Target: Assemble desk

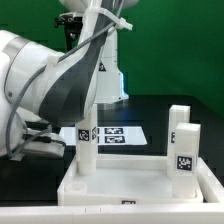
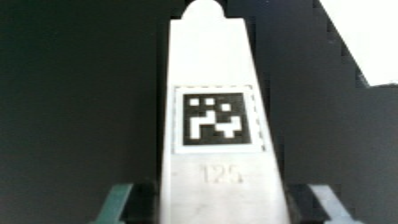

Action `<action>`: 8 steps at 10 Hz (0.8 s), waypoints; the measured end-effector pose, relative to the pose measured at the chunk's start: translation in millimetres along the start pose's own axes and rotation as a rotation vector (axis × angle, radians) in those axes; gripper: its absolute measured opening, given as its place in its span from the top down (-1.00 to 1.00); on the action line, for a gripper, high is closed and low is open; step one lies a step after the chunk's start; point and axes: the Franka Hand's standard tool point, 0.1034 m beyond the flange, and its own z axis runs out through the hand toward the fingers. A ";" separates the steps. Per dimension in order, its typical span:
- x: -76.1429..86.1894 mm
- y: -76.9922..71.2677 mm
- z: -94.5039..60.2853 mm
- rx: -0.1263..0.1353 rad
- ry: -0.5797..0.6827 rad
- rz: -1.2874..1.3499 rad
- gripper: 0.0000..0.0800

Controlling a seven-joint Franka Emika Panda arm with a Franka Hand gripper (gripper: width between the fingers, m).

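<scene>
Black bench under the desk top — gripper fingers flank a loose leg to its left, grip uncertain; grip it firmly, then lift it towards the empty corner.

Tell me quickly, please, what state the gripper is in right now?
Gripper: jaws straddle a white desk leg, one on each side; whether they grip it cannot be told.

Bright, even light is falling from above onto the desk top, leaving its white rim nearly washed out and faint shadows lying inside it. Behind it the green backdrop is showing softly. The wrist view is looking soft and grainy, the leg glaring against near-black surroundings.
</scene>
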 end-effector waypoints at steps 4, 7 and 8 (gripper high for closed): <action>-46.8 -2.9 -89.8 0.029 0.195 -0.026 0.29; -42.4 -3.9 -91.2 0.029 0.409 -0.036 0.29; -41.5 -15.9 -104.8 0.029 0.464 -0.050 0.29</action>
